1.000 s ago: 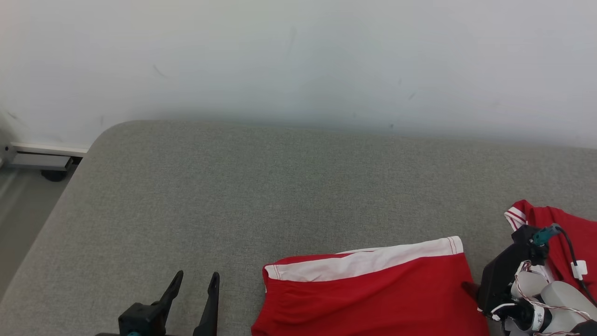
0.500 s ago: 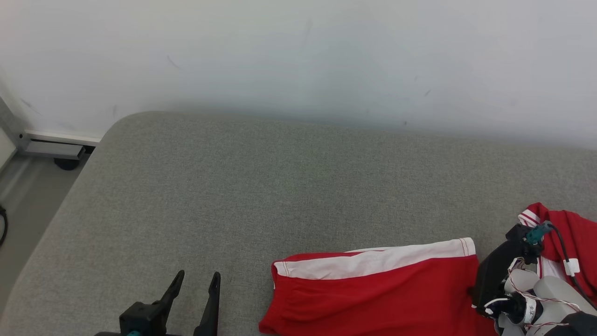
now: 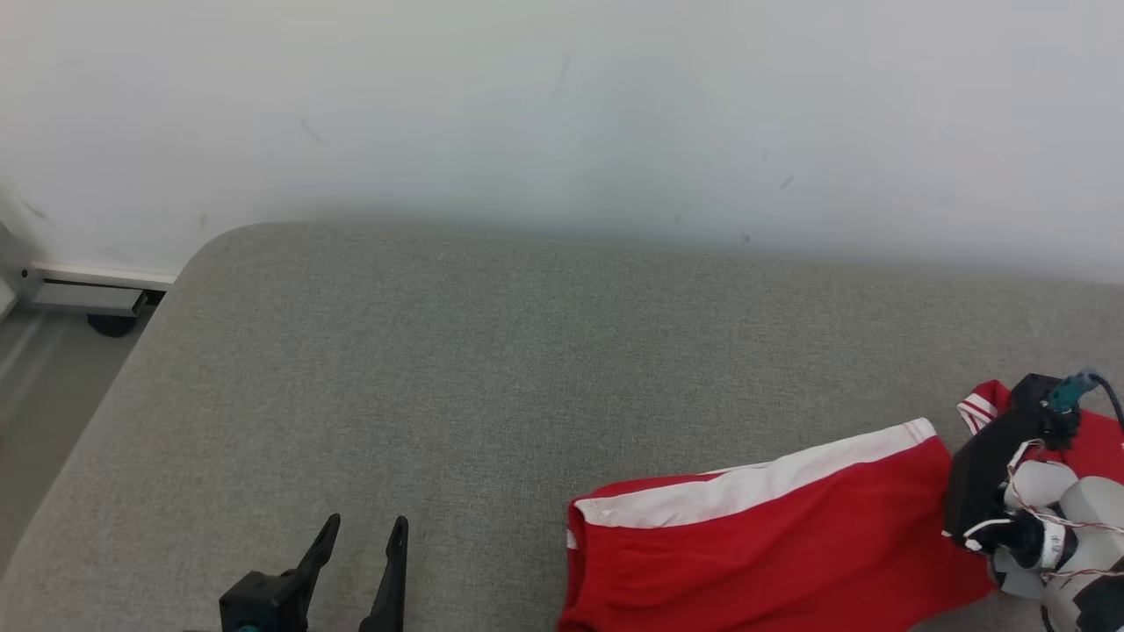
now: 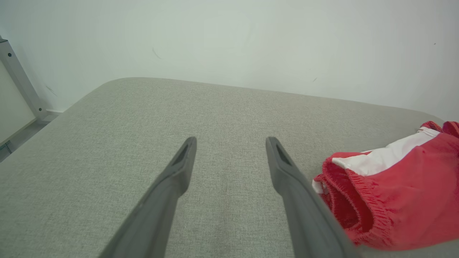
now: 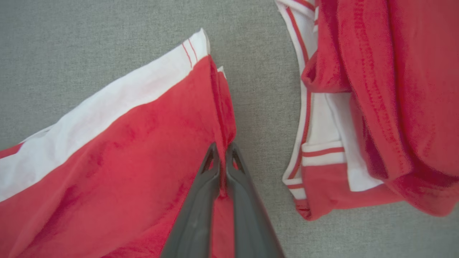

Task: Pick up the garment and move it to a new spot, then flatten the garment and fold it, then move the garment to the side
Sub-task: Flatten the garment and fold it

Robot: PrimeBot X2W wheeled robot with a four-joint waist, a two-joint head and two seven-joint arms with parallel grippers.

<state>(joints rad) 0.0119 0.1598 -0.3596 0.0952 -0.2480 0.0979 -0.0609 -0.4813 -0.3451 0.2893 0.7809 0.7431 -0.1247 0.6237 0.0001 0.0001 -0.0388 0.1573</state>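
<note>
Our right gripper (image 5: 223, 148) clamps the hem of the red shorts (image 5: 118, 150), which spread to its left. Such a thin bite may slip when we lift, and the second red garment (image 5: 380, 82) just right may snag. Our left gripper (image 4: 231, 143) stands open.

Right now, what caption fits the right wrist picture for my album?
Right end effector pinches the edge of the red shorts on a grey cushion.

A bare test room, lab-like rather than homely: a scuffed white wall (image 3: 562, 105), a wide grey fabric-covered pad (image 3: 439, 351) with a rounded far-left corner (mattress or padded bench, hard to tell), a metal rail (image 3: 83, 298) along the wall's foot, grey floor (image 3: 35, 412).
</note>
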